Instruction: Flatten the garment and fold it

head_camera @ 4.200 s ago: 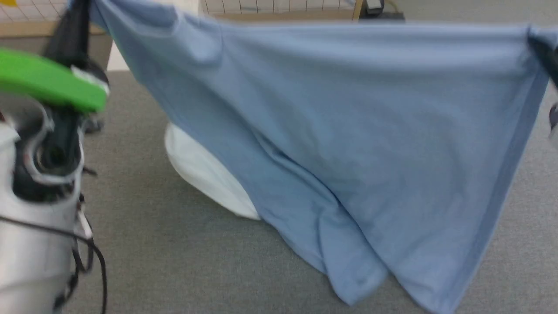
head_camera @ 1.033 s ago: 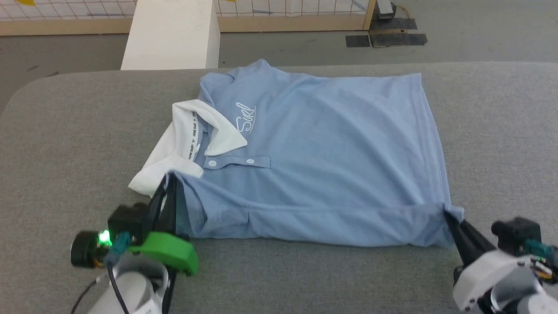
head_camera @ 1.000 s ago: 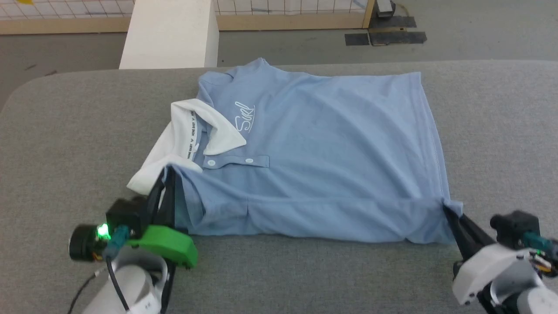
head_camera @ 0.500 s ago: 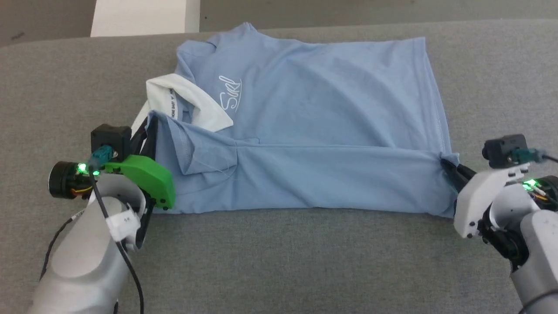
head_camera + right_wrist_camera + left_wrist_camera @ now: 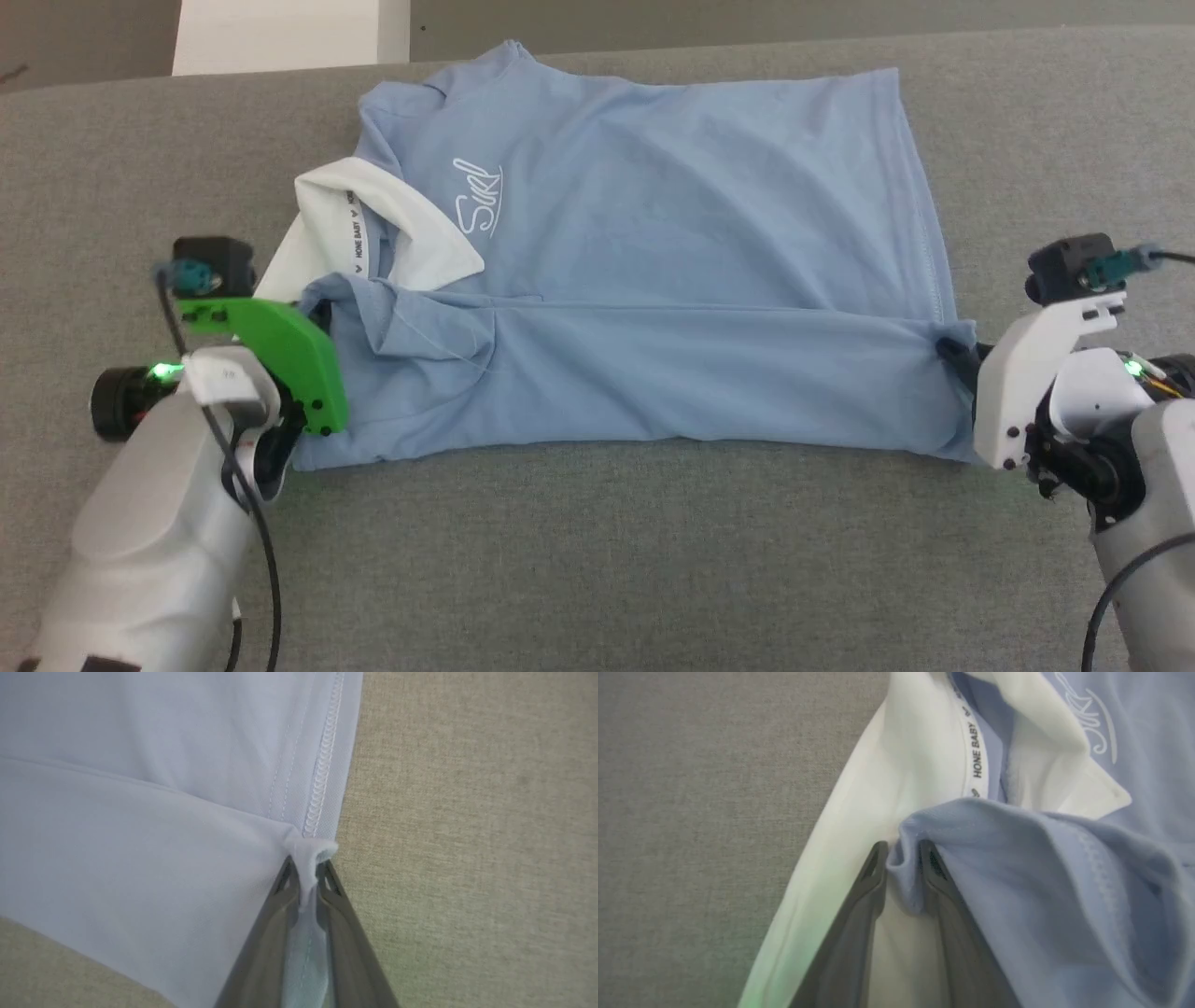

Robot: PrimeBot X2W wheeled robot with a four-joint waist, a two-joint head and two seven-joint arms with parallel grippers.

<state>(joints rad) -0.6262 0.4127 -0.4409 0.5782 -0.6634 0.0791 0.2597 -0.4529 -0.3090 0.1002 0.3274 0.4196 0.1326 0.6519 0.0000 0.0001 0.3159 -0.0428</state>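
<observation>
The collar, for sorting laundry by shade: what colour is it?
White, against the light blue garment; the collar shows best in the left wrist view.

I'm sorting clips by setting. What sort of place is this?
Probably an indoor lab or test room: a grey fabric-covered table, bare grey floor and a white block behind it.

garment [image 5: 653, 280] on table [image 5: 597, 560], left pincer [image 5: 901, 854] perhaps at collar [image 5: 373, 224], right pincer [image 5: 306, 868] at hem

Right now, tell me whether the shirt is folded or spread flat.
Partly folded. The shirt lies on the grey surface with its near edge doubled over into a long band covering the button strip; the white collar and chest script remain uncovered.
</observation>
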